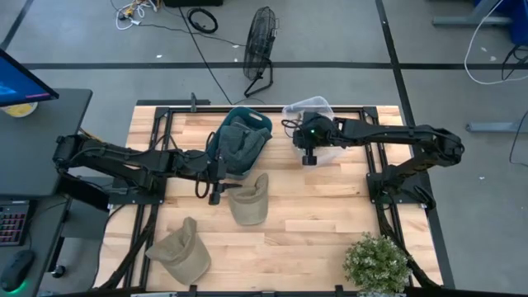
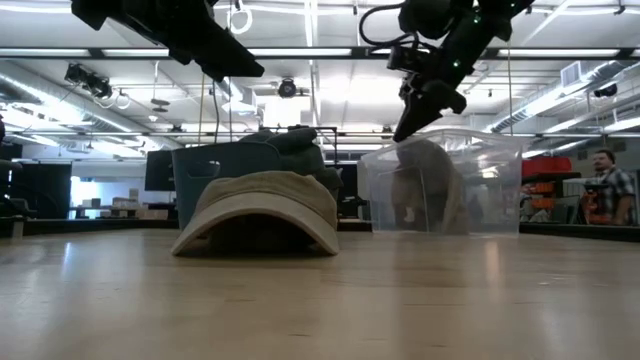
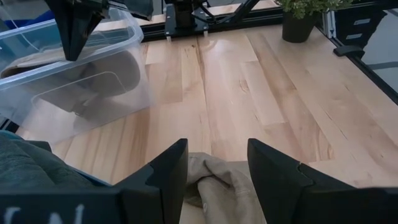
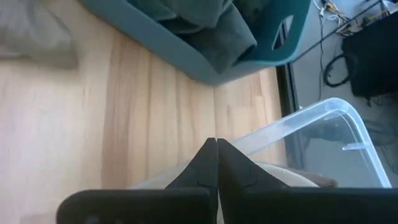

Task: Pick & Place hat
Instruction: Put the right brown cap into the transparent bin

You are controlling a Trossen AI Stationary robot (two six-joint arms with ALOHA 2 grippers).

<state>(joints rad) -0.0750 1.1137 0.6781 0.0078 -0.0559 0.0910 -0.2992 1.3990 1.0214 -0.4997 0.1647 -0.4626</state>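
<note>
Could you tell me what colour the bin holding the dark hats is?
The bin is teal, clearest in the high view.

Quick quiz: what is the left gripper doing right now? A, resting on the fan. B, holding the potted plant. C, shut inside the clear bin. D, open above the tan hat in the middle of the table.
D: the left gripper stands open with the tan hat showing between its fingers.

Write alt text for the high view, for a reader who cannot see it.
Over a wooden table, the left gripper hovers open beside a tan hat, while the right gripper hangs shut over a clear bin. A teal bin of dark hats sits between the arms.
</note>
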